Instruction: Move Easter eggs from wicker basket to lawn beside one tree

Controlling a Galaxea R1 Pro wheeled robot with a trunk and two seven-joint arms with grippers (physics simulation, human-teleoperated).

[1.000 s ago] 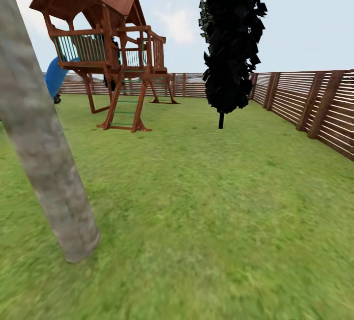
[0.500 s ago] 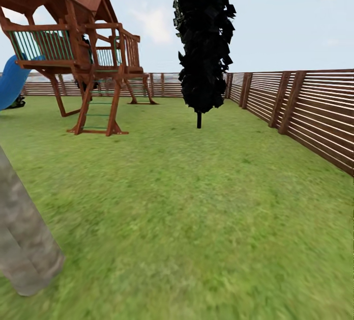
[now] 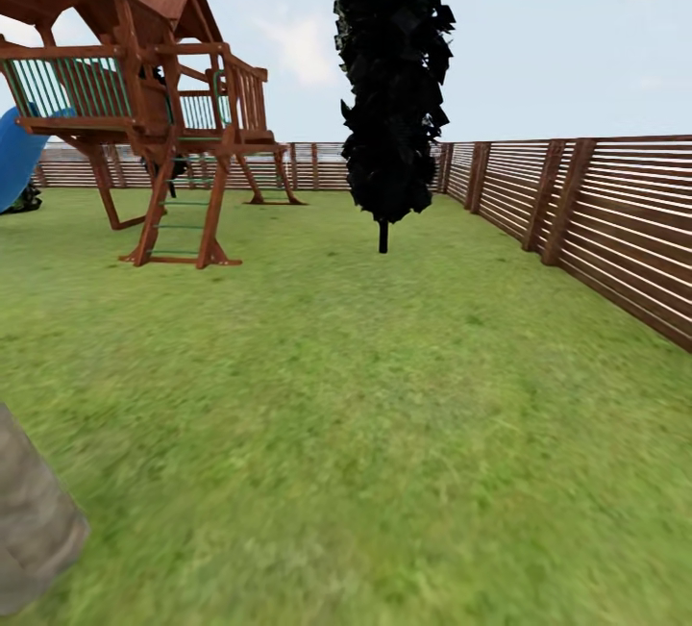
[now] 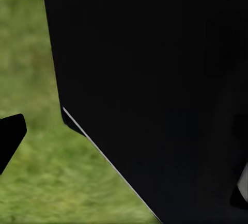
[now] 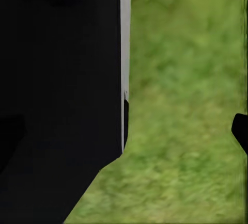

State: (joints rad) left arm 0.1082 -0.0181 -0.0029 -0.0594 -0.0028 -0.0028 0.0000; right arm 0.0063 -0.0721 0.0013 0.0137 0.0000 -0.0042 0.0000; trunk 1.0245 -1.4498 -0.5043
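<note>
As the head camera swings right, the tree (image 3: 29,520) slips to the frame's edge, no basket yet on the lawn (image 3: 384,414); grippers' state cannot be told.

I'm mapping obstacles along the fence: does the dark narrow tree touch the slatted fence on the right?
Apart. In the head view, the dark narrow tree stands on the lawn, with open grass between its thin trunk and the slatted fence.
</note>
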